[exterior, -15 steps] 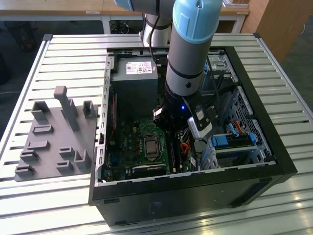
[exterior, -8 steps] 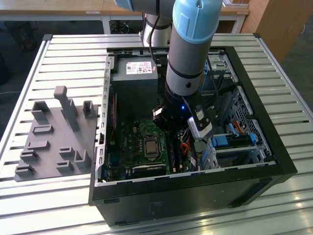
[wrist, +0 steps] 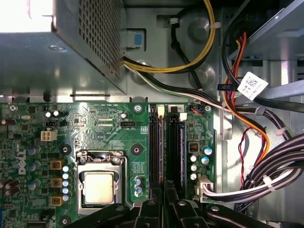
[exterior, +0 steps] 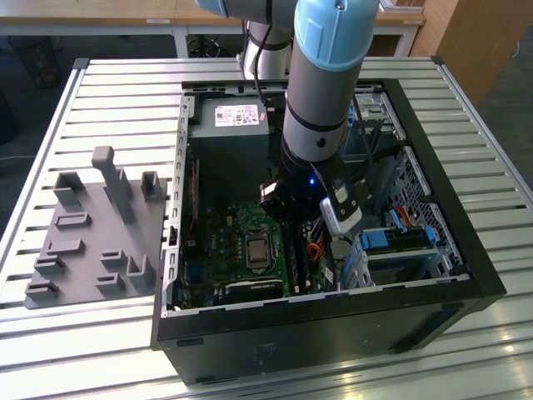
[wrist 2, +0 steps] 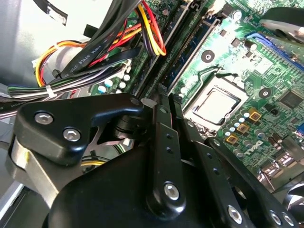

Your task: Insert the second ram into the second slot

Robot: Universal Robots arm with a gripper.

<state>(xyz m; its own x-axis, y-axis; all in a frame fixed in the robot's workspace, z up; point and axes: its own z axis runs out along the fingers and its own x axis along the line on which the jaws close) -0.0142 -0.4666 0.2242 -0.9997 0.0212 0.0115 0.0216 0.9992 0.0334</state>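
Observation:
My gripper [exterior: 293, 243] reaches down into the open computer case [exterior: 333, 307], over the memory slots beside the processor socket [wrist: 99, 186]. In both wrist views the black fingers [wrist 2: 161, 123] stand close together above the slots. The second ram [wrist 2: 192, 51] is a thin blue strip that runs out from between the fingertips along a slot. It shows as a blue edge [wrist: 183, 152] in the slot nearer the socket. My gripper [wrist: 170, 189] looks shut on it. The part of the stick under the fingers is hidden.
Bundles of black, red and yellow cables [wrist 2: 95, 47] lie close beside the slots. The grey power supply [exterior: 229, 125] fills the case's far end, and drive cages [exterior: 400, 242] stand at the exterior view's right. A grey parts holder [exterior: 92, 242] sits on the slatted table.

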